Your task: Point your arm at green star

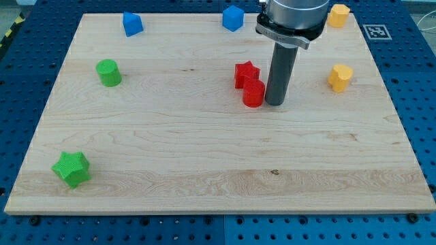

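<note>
The green star [72,168] lies near the board's bottom left corner. My tip [274,103] rests on the board right of centre, far to the right of and above the star. It stands just right of a red cylinder [253,93], close to touching it. A red star [246,73] sits just above the red cylinder.
A green cylinder [107,72] is at the left. A blue block [132,24] and a blue cube [233,18] lie along the top edge. A yellow block [338,14] is at the top right and a yellow heart-like block [340,77] at the right.
</note>
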